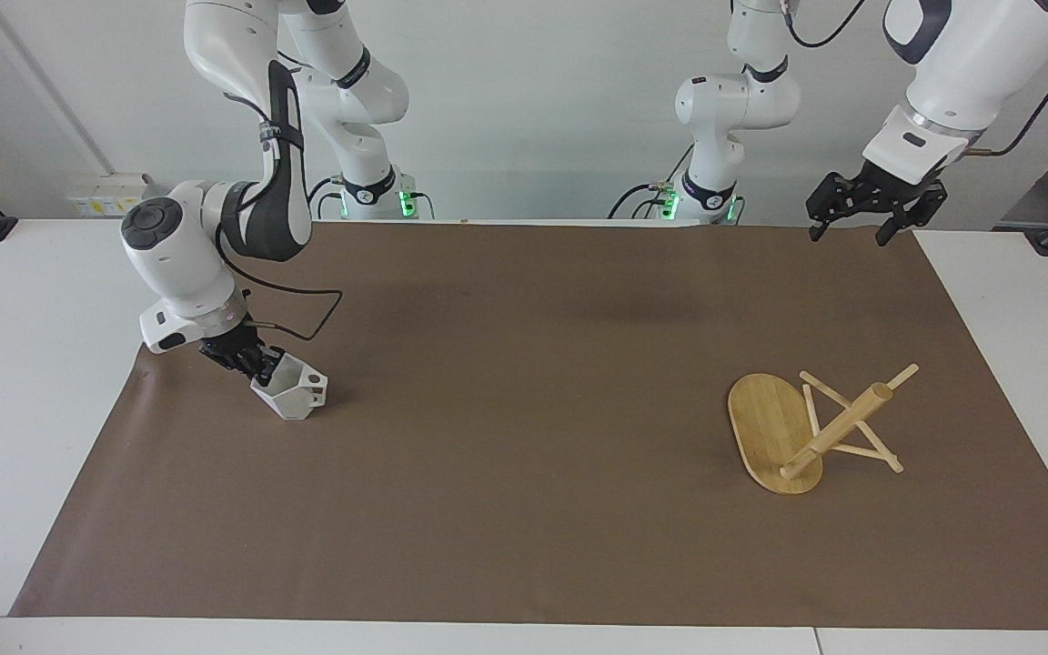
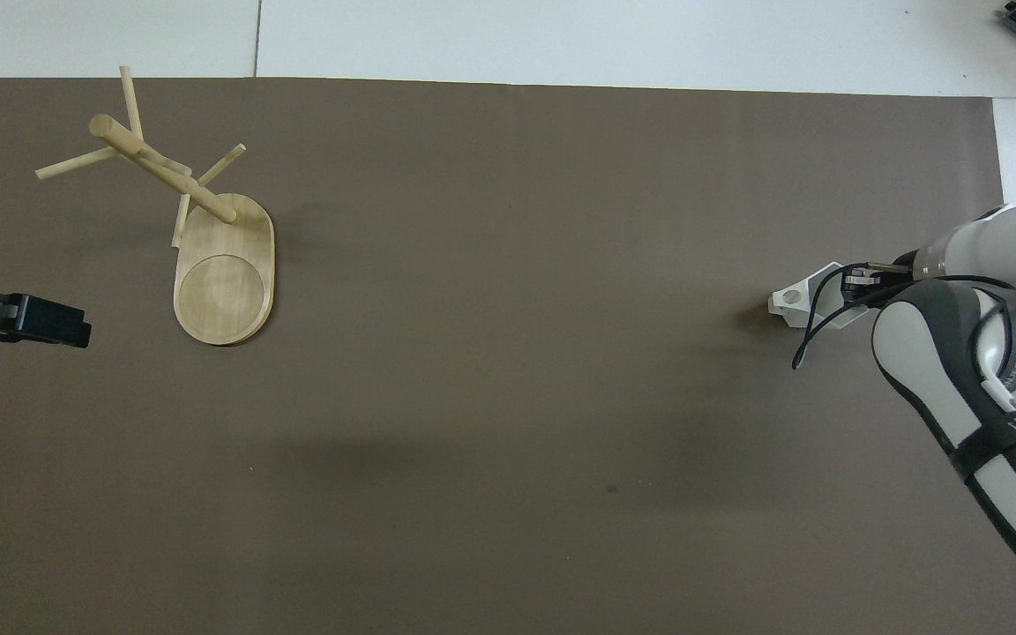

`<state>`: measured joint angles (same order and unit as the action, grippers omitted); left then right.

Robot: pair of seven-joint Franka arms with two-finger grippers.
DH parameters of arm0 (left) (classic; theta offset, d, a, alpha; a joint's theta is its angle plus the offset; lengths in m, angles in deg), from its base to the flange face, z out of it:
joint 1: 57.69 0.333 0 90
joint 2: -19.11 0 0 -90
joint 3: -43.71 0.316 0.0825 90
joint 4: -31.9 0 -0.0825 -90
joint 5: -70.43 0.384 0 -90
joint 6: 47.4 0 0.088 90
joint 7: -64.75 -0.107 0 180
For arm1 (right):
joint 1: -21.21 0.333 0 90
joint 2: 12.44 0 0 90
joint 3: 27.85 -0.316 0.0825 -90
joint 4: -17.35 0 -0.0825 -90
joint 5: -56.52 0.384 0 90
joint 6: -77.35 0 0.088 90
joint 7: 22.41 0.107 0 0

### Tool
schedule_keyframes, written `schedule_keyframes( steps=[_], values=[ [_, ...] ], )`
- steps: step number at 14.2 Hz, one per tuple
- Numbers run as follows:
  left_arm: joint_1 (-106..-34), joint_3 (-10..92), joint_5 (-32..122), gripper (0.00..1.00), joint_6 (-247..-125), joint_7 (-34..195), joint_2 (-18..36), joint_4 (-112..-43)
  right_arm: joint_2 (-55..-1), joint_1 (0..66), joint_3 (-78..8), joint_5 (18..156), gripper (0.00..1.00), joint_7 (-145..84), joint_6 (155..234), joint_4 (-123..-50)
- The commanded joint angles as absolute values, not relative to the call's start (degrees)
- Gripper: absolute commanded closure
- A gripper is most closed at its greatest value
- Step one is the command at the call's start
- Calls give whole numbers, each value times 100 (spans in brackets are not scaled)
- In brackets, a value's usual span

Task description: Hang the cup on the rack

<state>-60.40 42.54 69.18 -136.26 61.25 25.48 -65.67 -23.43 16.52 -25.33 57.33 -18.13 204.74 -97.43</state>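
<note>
The cup (image 1: 295, 397) is a white faceted mug that sits tilted on the brown mat at the right arm's end, its handle with the round hole pointing toward the table's middle. It also shows in the overhead view (image 2: 792, 300). My right gripper (image 1: 260, 364) is low at the cup and shut on its rim wall; the overhead view (image 2: 856, 284) shows this too. The rack (image 1: 838, 429) stands upright at the left arm's end, with its post at one end of the oval base (image 2: 224, 287). My left gripper (image 1: 851, 229) waits open and empty, high over the mat's corner near its base.
The brown mat (image 1: 524, 437) covers most of the white table (image 1: 24, 364). A black cable (image 1: 306, 314) loops from the right wrist just above the mat beside the cup. The left gripper's black tips (image 2: 49, 322) show at the overhead view's edge.
</note>
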Motion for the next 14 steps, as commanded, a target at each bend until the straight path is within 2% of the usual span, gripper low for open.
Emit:
schedule_keyframes(
  steps=[1, 3, 10, 14],
  values=[
    [-6006, 4213, 7025, 0, -13740, 6168, 2685, -6733, -2282, 1620, -2574, 5775, 94, -1784, 20347, -9735],
    [-6023, 4213, 7025, 0, -13653, 6185, 2711, -6733, -2282, 1620, -2574, 5775, 98, -1784, 20347, -9726],
    [-5892, 4222, 6711, 0, -13627, 6614, 2790, -6926, -2282, 1620, -2661, 5775, 100, -1784, 20304, -9682],
    [-5935, 4222, 6227, 0, -13267, 7609, 3071, -7313, -2255, 1620, -2899, 5793, 100, -1784, 19751, -9313]
  ],
)
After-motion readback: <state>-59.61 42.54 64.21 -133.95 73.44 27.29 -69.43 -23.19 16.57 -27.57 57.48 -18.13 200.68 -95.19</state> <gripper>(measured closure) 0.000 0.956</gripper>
